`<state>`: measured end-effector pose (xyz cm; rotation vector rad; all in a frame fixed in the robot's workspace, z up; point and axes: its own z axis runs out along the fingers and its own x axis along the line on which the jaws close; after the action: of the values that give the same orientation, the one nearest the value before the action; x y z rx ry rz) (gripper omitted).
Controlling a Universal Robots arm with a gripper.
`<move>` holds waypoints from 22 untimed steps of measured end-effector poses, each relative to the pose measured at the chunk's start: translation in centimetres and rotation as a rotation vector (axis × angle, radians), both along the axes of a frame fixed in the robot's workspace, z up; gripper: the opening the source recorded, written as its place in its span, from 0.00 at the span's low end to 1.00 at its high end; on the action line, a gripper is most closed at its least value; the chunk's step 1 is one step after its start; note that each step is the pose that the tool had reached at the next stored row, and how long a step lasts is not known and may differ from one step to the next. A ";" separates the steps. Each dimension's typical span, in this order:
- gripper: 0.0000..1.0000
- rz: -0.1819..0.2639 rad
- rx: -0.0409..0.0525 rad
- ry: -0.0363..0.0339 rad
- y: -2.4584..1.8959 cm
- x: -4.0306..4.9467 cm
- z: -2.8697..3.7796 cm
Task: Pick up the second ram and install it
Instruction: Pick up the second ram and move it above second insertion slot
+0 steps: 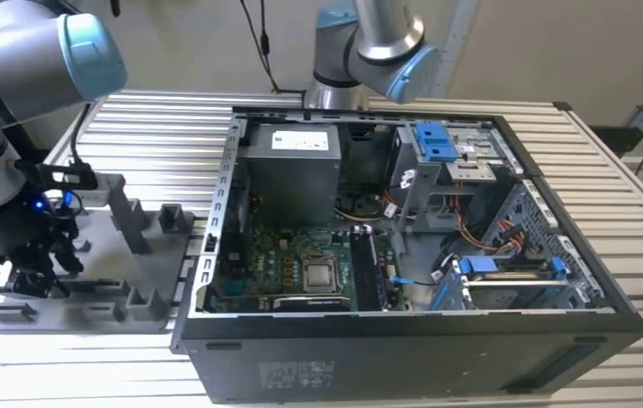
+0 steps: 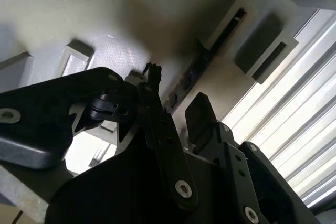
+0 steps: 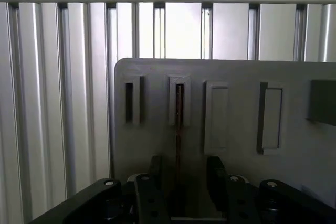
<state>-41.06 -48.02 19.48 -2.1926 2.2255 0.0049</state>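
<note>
The open computer case (image 1: pixel 412 357) is sitting with the grey holder tray (image 1: pixel 100 246) at its side, toward the exterior view's left. Over that tray the gripper (image 3: pixel 185 163) is hanging spread, straddling the second ram (image 3: pixel 179 124), which is standing edge-on in its slot. I'd say centring matters here, so it closes squarely on the flat faces.

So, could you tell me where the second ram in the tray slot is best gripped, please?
By its two flat faces near the exposed upper edge, coming straight down: the second ram stands on edge in a slot of the holder tray, and the open end effector straddles it.
</note>
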 end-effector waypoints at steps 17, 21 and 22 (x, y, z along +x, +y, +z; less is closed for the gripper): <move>0.45 0.001 0.0018 0.0079 -0.26 0.42 -0.01; 0.33 0.001 0.0018 0.0081 -0.26 0.42 0.00; 0.27 0.001 0.0018 0.0081 -0.26 0.41 0.00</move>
<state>-40.64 -48.28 19.48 -2.1969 2.2275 0.0158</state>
